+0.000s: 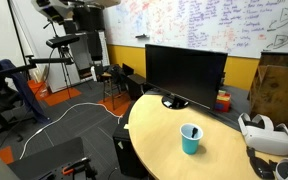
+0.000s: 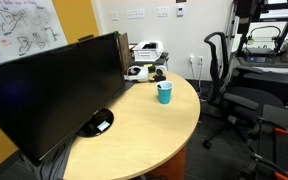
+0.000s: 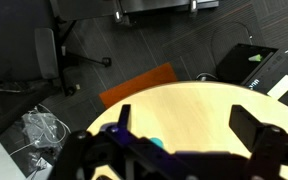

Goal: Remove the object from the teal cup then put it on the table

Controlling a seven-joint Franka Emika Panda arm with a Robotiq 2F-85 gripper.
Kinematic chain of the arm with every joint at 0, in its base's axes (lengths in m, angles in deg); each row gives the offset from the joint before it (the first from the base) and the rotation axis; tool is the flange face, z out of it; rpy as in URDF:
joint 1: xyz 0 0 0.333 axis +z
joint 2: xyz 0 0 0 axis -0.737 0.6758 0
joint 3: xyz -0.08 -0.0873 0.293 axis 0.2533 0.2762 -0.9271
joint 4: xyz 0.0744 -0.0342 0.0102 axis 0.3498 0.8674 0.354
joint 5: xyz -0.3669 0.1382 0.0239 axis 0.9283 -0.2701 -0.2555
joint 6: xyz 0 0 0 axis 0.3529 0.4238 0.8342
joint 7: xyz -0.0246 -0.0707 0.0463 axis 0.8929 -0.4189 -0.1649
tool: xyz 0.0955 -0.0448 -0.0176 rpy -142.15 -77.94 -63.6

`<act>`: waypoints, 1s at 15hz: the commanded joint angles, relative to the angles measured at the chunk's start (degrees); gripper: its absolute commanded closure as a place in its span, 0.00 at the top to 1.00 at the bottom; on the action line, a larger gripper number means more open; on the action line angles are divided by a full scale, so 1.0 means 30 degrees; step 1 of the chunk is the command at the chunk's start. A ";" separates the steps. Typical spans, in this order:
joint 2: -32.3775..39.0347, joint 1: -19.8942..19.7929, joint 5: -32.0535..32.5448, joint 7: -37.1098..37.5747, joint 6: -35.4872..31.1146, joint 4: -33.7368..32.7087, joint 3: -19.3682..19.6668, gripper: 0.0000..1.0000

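**On table (image 1: 154, 140), cup (image 1: 190, 141) untouched**

Cup stands upright near monitor (image 1: 184, 68), seen in both exterior views. Stick (image 1: 191, 130) sits inside cup, dark tip just at rim, too small for detail. Gripper (image 3: 184, 135) in wrist view is well apart from cup, fingers (image 3: 119, 122) spread wide, holding nothing.

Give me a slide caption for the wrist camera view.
Open gripper above the yellow table, teal cup barely visible between its fingers.
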 commanded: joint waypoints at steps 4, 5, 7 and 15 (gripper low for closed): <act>-0.0466 -0.0605 0.4058 -0.0940 -0.2886 0.1702 0.0648 1.00; -0.0577 -0.0686 0.4813 -0.1096 -0.3682 0.2086 0.0824 1.00; -0.0793 -0.0857 0.6249 -0.1930 -0.5557 0.3013 0.1394 1.00; -0.1386 -0.2405 0.9290 -0.5065 -1.4300 0.6200 0.4190 1.00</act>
